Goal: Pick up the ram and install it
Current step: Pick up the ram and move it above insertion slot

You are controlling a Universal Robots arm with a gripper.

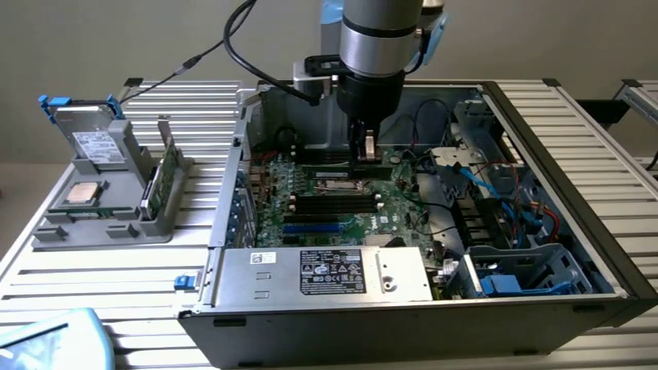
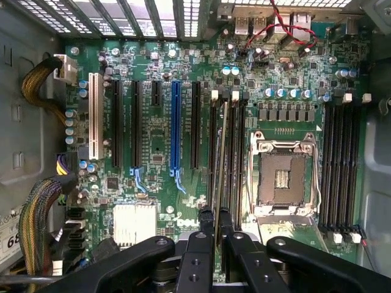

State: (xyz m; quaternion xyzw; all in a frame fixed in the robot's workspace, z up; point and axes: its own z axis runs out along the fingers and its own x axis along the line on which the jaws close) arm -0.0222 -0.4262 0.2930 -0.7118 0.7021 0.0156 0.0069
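My gripper (image 1: 365,152) reaches down into the open computer case (image 1: 575,193), over the green motherboard (image 1: 386,216). In the wrist view the gripper (image 2: 215,215) is shut on the ram (image 2: 220,152), a thin stick seen edge-on. The stick runs along the black memory slots (image 2: 236,152) beside the empty processor socket (image 2: 284,177), and it seems to hang just above one of them. Whether it touches the slot I cannot tell. A second bank of memory slots (image 2: 342,159) lies on the socket's other side.
A grey holder (image 1: 103,208) at the exterior view's left carries a silver processor chip (image 1: 82,193), a drive (image 1: 91,142) and a green board (image 1: 154,189) standing on edge. The power supply (image 1: 329,270), loose cables (image 1: 494,193) and a drive cage (image 1: 525,274) crowd the case.
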